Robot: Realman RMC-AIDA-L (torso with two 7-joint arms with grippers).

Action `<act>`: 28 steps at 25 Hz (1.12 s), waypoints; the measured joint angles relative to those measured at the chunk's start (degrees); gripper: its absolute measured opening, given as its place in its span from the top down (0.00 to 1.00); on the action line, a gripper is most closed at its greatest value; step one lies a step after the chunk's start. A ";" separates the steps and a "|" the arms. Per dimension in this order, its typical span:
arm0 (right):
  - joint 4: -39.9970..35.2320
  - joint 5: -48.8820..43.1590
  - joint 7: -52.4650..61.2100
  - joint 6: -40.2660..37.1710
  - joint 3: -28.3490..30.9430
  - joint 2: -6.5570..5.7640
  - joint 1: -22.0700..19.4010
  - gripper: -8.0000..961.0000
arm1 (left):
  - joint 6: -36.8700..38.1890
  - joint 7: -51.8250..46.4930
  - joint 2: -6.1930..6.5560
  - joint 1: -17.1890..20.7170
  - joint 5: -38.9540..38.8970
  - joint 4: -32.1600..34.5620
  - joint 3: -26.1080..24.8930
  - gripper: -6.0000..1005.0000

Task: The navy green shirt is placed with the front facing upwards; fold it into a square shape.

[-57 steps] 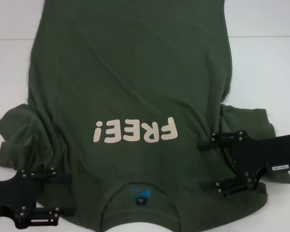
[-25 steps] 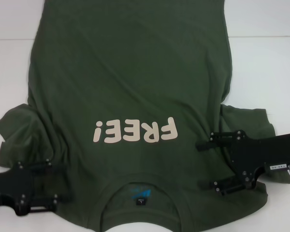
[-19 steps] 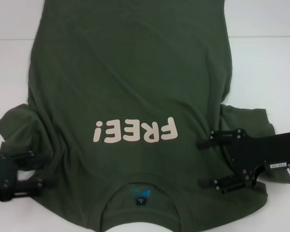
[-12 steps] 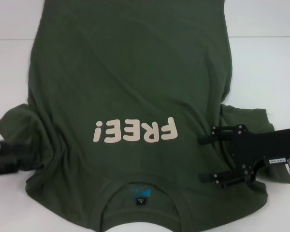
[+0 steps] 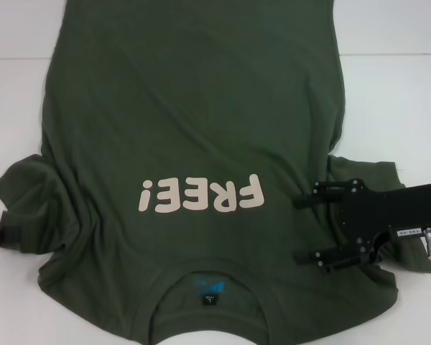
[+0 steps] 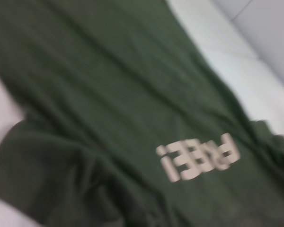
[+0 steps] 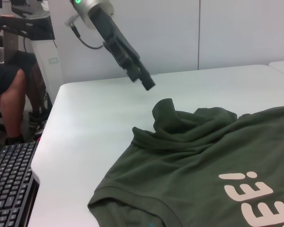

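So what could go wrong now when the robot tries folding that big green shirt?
1. Both sleeves of the dark olive-green cotton T-shirt are bunched up, so a fold might trap lumps and spoil the square.
2. The right end effector hangs open over the shoulder; it could pinch two layers at once.
3. The left end effector sits off the cloth, raised above the white table, so a one-sided pull might drag the shirt crooked.

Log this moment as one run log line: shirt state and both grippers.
navy green shirt: flat, front up, unfolded, sleeves bunched | left gripper: raised off table beyond left sleeve, holds nothing | right gripper: open over right shoulder
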 joint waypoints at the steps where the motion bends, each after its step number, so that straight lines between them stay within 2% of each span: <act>1: 0.00 0.00 0.02 0.00 0.00 0.00 0.09 0.05 | -0.68 -0.70 -0.27 -0.42 1.48 0.38 0.02 0.24; 8: 0.00 0.00 0.23 -0.23 0.00 0.03 0.42 0.05 | -4.50 -4.15 -3.00 -4.53 12.68 2.44 0.19 0.24; 12: 0.00 0.02 0.27 -0.35 0.00 0.07 0.42 0.05 | -6.78 -4.76 -5.21 -5.36 17.56 6.13 0.53 0.24; 15: 0.00 0.02 0.28 -0.40 0.00 0.12 0.25 0.05 | -6.92 -4.80 -6.12 -5.96 19.54 7.77 0.70 0.24; 20: 0.00 0.03 0.28 -0.26 0.01 0.15 -0.05 0.05 | -7.92 -4.91 -6.59 -6.61 21.88 8.56 0.71 0.24; 28: 0.00 0.04 0.28 -0.04 0.02 0.20 -0.12 0.05 | -11.11 -4.77 -7.22 -7.64 24.34 6.02 1.89 0.24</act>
